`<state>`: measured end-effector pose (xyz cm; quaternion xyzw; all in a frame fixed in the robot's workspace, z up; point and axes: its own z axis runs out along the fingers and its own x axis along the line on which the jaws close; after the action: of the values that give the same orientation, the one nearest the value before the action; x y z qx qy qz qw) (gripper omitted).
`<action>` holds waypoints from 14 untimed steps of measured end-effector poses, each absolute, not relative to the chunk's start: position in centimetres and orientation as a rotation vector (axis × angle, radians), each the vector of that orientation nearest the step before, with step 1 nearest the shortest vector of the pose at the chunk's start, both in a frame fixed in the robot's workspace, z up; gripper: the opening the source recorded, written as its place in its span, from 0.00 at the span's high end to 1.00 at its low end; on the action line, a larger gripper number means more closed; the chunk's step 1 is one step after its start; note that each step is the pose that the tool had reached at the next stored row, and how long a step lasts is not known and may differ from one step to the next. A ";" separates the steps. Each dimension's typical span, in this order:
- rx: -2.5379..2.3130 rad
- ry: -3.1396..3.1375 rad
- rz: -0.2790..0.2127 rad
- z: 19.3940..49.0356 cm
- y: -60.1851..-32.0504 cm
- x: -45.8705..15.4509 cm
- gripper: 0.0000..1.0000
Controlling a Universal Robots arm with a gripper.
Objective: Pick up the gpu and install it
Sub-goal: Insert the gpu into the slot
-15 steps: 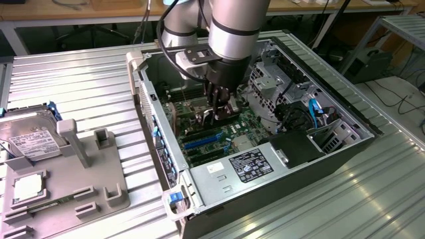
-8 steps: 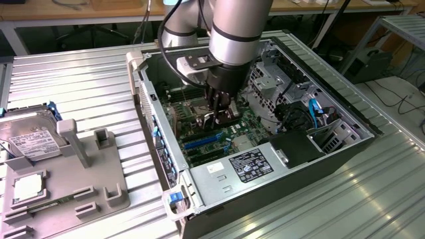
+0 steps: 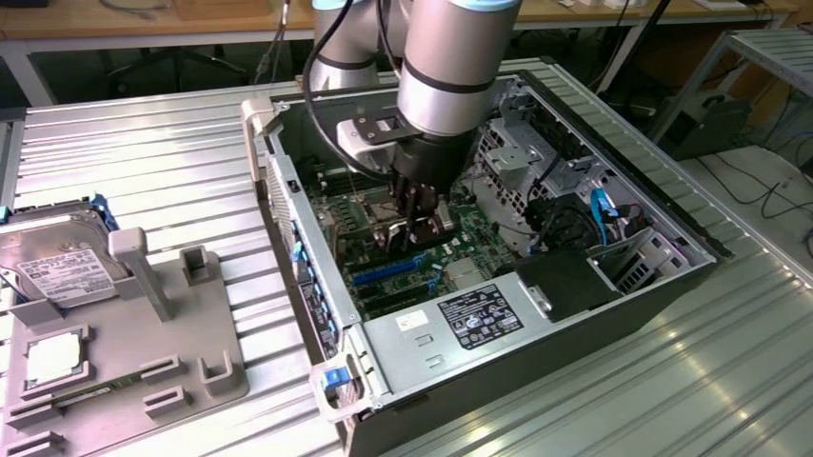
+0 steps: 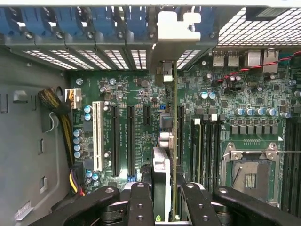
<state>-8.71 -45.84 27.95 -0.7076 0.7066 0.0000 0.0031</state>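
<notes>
My gripper (image 3: 420, 221) reaches down inside the open computer case (image 3: 661, 276), just above the green motherboard (image 3: 477, 233). In the wrist view the gripper (image 4: 167, 190) is shut on the gpu (image 4: 175, 117), which I see edge-on as a thin green board with its silver end bracket (image 4: 177, 26) lying against the case's rear slot openings. The card stands upright over a long black expansion slot (image 4: 180, 129), in line with it. Whether its lower edge touches the slot I cannot tell.
A silver hard drive (image 3: 64, 262) and a small square CPU chip (image 3: 53, 357) rest on a grey fixture (image 3: 152, 352) at the exterior view's left. The power supply (image 3: 470, 319) fills the case's near end. More black slots (image 4: 115, 141), a white slot (image 4: 98, 136) and the CPU socket (image 4: 249, 174) flank the card.
</notes>
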 end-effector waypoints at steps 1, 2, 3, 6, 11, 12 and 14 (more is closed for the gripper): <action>-2.219 2.215 0.000 27.6 -45.8 -8.8 0.72; -2.219 2.215 0.000 27.6 -45.8 -8.9 0.72; -2.219 2.215 0.000 27.5 -45.8 -8.9 0.72; -2.219 2.216 0.000 27.3 -45.8 -8.9 0.72; -2.220 2.217 0.002 26.8 -45.8 -9.1 0.72; -2.220 2.217 0.003 26.7 -45.8 -9.2 0.72; -2.220 2.217 0.003 26.6 -45.8 -9.3 0.72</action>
<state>-9.25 -45.85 26.59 -0.7077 0.7066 0.0009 0.0021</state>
